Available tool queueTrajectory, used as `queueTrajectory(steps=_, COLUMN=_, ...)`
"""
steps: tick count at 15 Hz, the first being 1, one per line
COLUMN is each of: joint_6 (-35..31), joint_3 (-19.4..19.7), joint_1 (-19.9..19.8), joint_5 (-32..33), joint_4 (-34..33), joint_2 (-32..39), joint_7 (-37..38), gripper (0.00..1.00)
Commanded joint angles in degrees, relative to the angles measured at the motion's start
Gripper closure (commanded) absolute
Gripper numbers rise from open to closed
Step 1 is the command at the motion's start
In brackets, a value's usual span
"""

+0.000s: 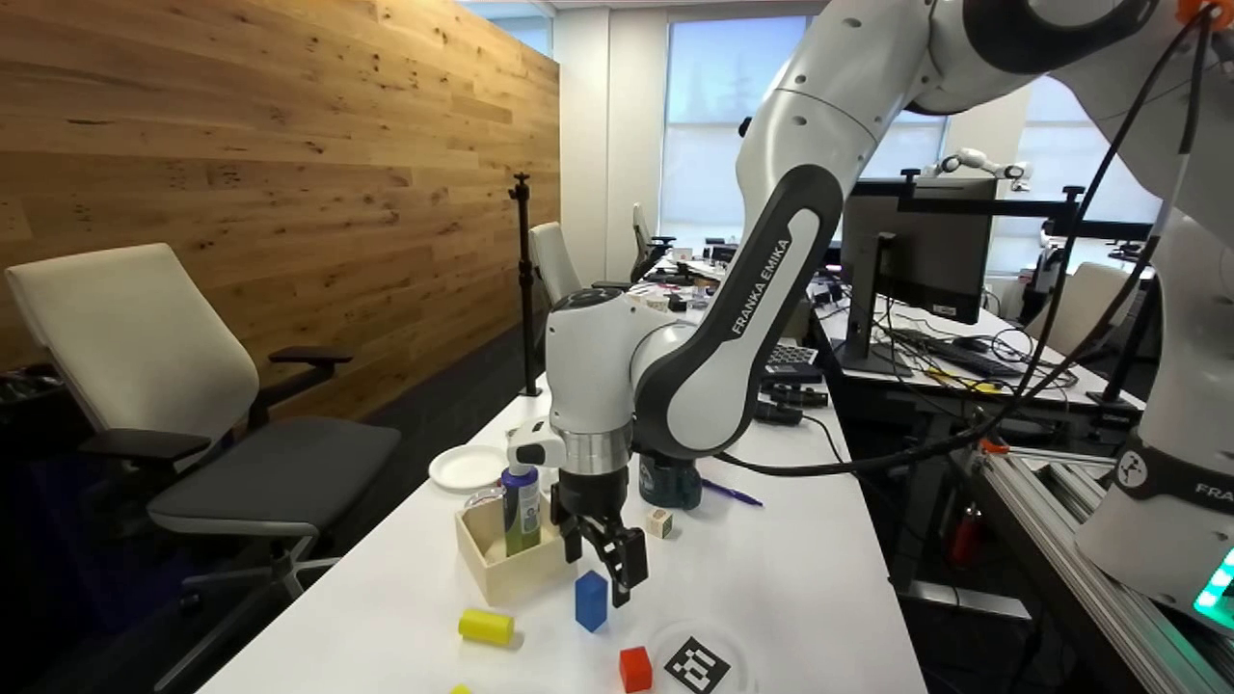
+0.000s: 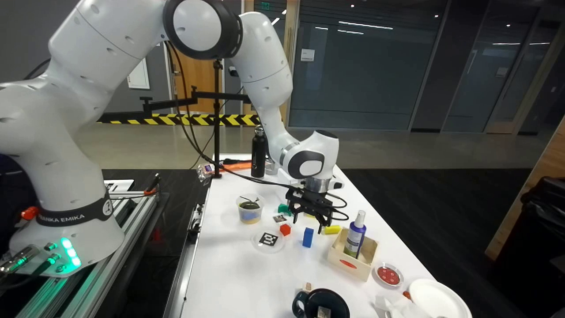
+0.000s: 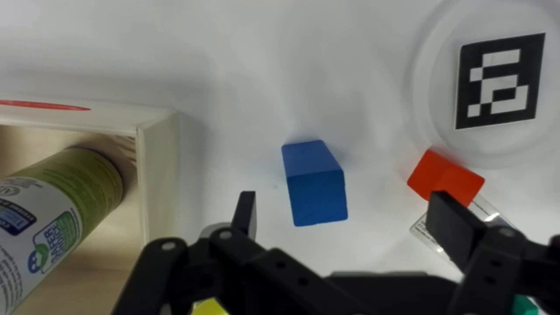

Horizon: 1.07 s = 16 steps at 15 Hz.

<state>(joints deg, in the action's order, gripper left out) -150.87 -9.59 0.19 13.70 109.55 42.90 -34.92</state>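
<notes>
Your claw (image 3: 343, 213) stands wide, just off blue blk (image 3: 316, 188). Wrist view, from blk: box wall (image 3: 160, 179) @9 o'clock (gap btwn), red cube (image 3: 448, 175) @3, tabletop (image 3: 306, 65) @12.

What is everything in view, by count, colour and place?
wooden box: 1, pale, on table
spray bottle: 1, purple-green, in box
block: 1, blue, beside box
cube: 1, red, beside disc
disc: 1, clear, beside cube
pieces: 2, yellow, on table
small object: 1, green, near cube
tub: 1, clear, on table
mug: 1, dark, on table
plate: 1, white, on table
bottle: 1, black, on table
chairs: several, pale, by tables
small clutter: many, mixed, on tables
working arm: 1, white, above table
gripper: 1, black, open near block
</notes>
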Motion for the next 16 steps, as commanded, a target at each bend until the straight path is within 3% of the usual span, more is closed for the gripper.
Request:
queueTrajectory(steps=1, joint_6=-0.53, joint_3=-1.32, joint_1=-1.83, joint_5=0.89, joint_4=1.15, joint_2=-0.39, joint_7=-4.84, gripper=0.00)
queueTrajectory(steps=7, joint_6=-0.68, joint_3=-1.50, joint_1=-1.87, joint_5=0.93, joint_4=2.01, joint_2=-0.28, joint_7=-11.52, gripper=0.00)
queueTrajectory(steps=13, joint_6=-1.63, joint_3=-0.38, joint_1=-0.71, joint_5=0.90, joint_4=2.56, joint_2=0.28, joint_7=-11.90, gripper=0.00)
queueTrajectory(steps=14, joint_6=-2.13, joint_3=-0.35, joint_1=-0.52, joint_5=0.71, joint_4=2.62, joint_2=0.32, joint_7=-11.26, gripper=0.17)
queueTrajectory(steps=16, joint_6=-2.85, joint_3=-0.48, joint_1=-0.44, joint_5=0.44, joint_4=2.70, joint_2=0.44, joint_7=-10.85, gripper=0.34)
